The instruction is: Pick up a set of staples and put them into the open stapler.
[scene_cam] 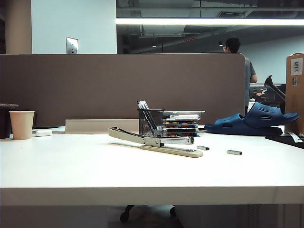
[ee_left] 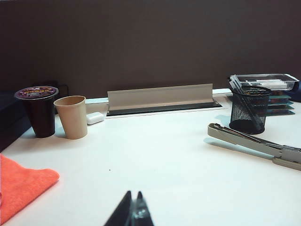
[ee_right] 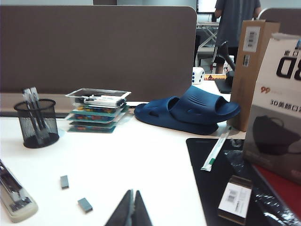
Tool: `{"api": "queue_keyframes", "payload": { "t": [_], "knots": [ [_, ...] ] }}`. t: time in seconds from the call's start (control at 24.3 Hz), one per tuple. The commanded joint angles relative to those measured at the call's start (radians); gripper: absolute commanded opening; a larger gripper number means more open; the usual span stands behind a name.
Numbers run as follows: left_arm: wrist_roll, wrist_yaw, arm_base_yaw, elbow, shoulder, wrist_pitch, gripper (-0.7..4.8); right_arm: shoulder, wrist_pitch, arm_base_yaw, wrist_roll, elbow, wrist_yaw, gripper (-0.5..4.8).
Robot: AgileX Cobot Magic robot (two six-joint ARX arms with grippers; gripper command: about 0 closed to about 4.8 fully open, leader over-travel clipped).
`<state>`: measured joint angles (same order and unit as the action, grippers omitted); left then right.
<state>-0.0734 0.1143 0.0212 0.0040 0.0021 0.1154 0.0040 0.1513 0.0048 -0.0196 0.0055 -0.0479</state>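
Nothing done yet: staples [scene_cam: 203,147] lie on the tabletop [scene_cam: 95,166] beside the open stapler [scene_cam: 156,141]. My left hand [ee_left: 133,207] and right hand [ee_right: 131,207] are both closed, empty.

Left pincer [ee_left: 133,207] and right pincer [ee_right: 131,207] closed
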Motion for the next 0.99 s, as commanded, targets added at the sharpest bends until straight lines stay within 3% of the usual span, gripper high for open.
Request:
{"api": "queue_keyframes", "payload": {
  "t": [0.04, 0.29, 0.53, 0.82, 0.99],
  "knots": [
    [0.006, 0.043, 0.0, 0.011, 0.0, 0.011, -0.05, -0.006, -0.012, 0.001, -0.039, 0.014, 0.001, -0.09],
    [0.006, 0.134, 0.0, 0.015, 0.0, 0.006, -0.05, -0.005, -0.087, 0.001, -0.039, 0.07, 0.002, -0.09],
    [0.01, 0.295, 0.0, 0.02, 0.0, 0.001, -0.05, -0.003, -0.142, 0.001, -0.045, 0.146, 0.001, -0.09],
    [0.135, 0.362, 0.0, 0.035, 0.0, -0.018, -0.05, -0.002, -0.252, 0.001, -0.141, 0.23, 0.005, -0.09],
    [0.154, 0.441, 0.0, 0.09, 0.0, -0.041, -0.05, -0.002, -0.365, 0.001, -0.172, 0.311, 0.005, -0.09]
  ]
}}
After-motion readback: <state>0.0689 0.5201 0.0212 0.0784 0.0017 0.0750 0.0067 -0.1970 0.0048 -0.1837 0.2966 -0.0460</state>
